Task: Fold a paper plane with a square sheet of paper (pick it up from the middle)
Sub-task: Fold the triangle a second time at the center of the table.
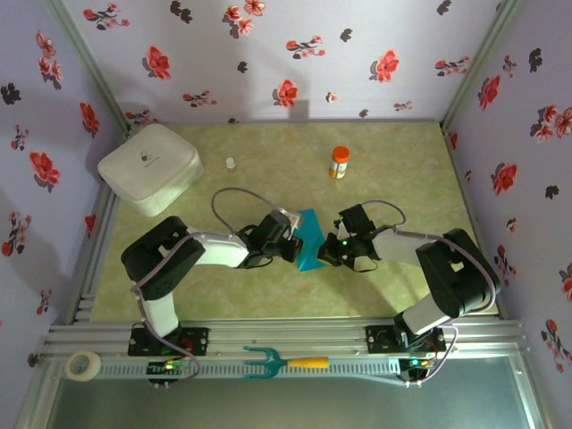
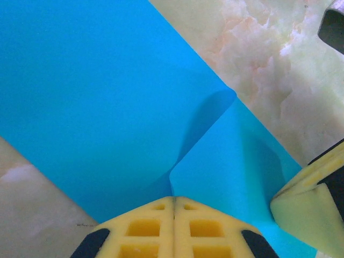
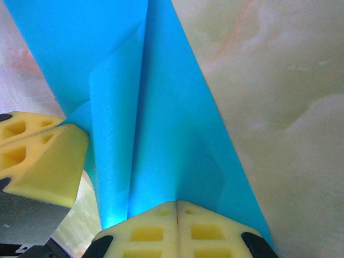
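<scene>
Pinches the square sheet of paper (image 1: 311, 239) in the left end effector (image 2: 173, 200), jaws together on a raised fold. Clamps its far side in the right end effector (image 3: 177, 204), equally tight, sheet between both.

From above, my left end effector (image 1: 295, 243) and right end effector (image 1: 332, 250) cover both side edges of the square sheet of paper (image 1: 312, 234). In both wrist views the sheet runs off the frame's top, and my pads (image 2: 145, 228) are cut off below. A small pale object (image 1: 231, 164) at the back of the tabletop (image 1: 268, 295) is too tiny to identify.
</scene>
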Motion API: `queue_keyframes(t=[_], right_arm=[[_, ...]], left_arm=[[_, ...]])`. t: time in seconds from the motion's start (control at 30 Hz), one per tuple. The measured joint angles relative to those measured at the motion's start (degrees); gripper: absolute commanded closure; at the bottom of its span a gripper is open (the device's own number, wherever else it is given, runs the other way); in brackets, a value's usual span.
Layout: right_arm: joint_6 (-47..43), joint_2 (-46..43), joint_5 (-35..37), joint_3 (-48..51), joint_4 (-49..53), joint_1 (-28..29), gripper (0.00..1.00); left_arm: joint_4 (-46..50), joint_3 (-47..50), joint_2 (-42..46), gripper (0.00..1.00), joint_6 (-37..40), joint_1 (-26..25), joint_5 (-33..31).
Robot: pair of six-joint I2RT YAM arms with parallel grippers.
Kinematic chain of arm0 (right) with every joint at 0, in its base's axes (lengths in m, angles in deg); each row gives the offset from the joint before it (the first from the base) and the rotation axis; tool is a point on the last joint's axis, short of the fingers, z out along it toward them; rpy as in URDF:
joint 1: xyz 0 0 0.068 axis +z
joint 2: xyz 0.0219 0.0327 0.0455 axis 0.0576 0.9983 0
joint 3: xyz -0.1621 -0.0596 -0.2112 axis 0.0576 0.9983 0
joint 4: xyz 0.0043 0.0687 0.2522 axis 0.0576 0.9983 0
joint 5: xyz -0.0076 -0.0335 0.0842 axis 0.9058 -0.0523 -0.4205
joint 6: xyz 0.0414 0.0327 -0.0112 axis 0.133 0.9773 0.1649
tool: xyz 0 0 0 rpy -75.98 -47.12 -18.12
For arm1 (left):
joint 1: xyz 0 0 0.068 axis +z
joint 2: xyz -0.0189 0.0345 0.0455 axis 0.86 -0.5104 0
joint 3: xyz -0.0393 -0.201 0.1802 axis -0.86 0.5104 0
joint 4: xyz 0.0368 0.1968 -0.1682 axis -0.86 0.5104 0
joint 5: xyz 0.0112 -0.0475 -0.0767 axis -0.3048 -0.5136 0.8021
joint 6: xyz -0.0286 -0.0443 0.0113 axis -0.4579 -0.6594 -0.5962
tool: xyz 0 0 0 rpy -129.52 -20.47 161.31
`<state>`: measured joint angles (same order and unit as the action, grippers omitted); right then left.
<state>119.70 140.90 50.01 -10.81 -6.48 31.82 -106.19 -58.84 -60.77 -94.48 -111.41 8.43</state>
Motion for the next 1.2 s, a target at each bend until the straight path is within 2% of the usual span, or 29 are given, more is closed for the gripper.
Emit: queue_keyframes(t=[1.2], right_arm=[[0.1,0.0,0.0,-0.2,0.3,0.0,0.93]], left_arm=[[-5.6,2.7,-0.5,1.00,-1.9,0.9,1.5]])
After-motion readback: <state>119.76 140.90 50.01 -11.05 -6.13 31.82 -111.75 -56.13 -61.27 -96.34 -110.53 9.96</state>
